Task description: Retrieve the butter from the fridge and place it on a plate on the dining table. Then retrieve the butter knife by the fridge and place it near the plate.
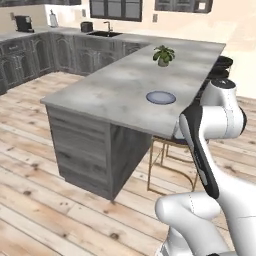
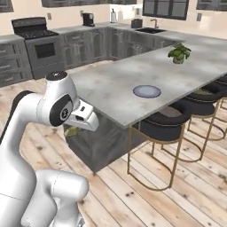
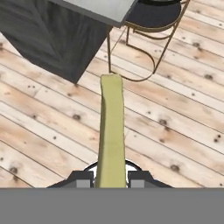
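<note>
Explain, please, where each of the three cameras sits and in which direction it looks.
Left base view: behind the arm's left, facing the dining table and plate; white arm at lower right.
Right base view: behind its right, facing the same table and plate; arm at lower left, butter under the hand.
Hand view: on the hand, looking down at the wooden floor; gripper shut on the butter.
Both base views share table, plate, plant.

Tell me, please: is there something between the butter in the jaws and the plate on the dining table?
Nothing visible blocks it. The butter is held beside the dining table, higher than its top. The plate lies bare, and the small plant stands well beyond it.
</note>
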